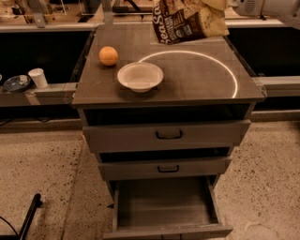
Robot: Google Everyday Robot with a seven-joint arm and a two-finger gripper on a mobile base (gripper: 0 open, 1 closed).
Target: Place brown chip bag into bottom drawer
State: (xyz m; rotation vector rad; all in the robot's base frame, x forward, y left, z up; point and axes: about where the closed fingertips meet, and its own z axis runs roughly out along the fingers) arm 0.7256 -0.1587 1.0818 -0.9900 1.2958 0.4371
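Observation:
The brown chip bag (187,21) hangs in the air above the back of the cabinet top (197,82), its dark printed front with white lettering facing me. My gripper (221,3) is at the top edge of the view, shut on the bag's upper right part, and the white arm (265,7) reaches in from the top right. The bottom drawer (164,206) is pulled open below the two shut black-handled drawers, and it is empty.
A white bowl (139,76) and a round orange fruit (108,55) sit on the cabinet top's left half. A white cup (37,77) and a dark dish (16,83) stand on a ledge to the left. A black bar (29,216) lies on the floor at bottom left.

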